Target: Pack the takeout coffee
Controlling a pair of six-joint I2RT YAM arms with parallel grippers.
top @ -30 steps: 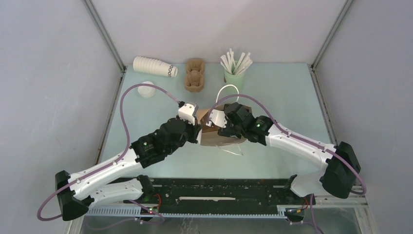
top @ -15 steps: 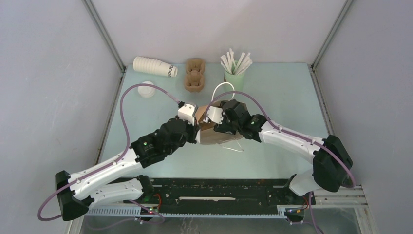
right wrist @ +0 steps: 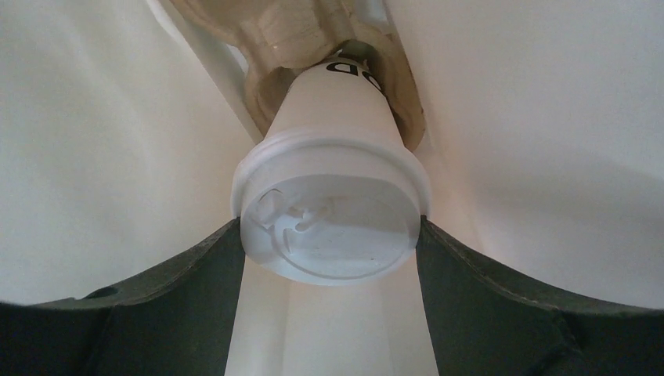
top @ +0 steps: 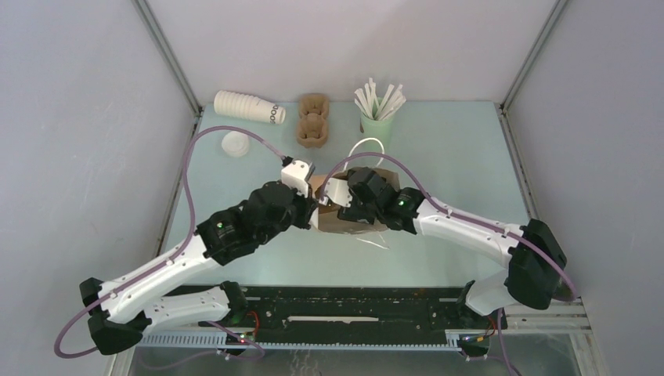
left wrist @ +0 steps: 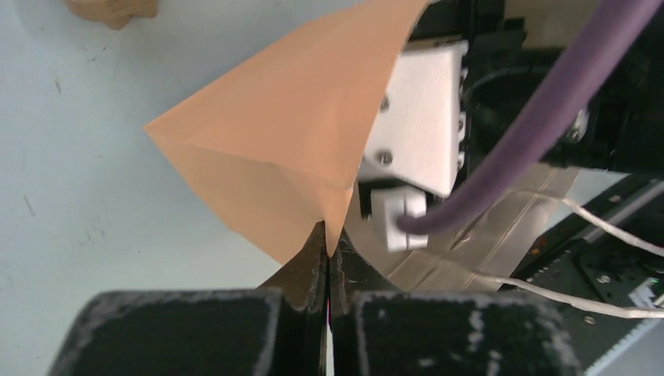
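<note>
The takeout coffee is a cream-white paper cup [right wrist: 333, 117] with a white round lid [right wrist: 329, 227]. It is inside a brown paper bag [top: 335, 225], its base resting in a pulp carrier [right wrist: 290, 39]. My right gripper [right wrist: 330, 243] reaches into the bag, with a finger against each side of the lid. From above, the cup is hidden by the bag and the right gripper [top: 338, 205]. My left gripper [left wrist: 329, 243] is shut on the bag's folded edge [left wrist: 290, 149], holding the mouth up at mid table [top: 315, 207].
At the back lie a long stack of nested cups [top: 249, 106], a loose white lid [top: 236, 144], a brown pulp carrier [top: 312, 121] and a pale green cup of white sticks [top: 377, 117]. The bag's white handle [top: 366, 146] loops behind the grippers.
My right arm has pushed to the left, deeper into the bag. My left arm has shifted slightly up and left, still pinching the bag's edge.
</note>
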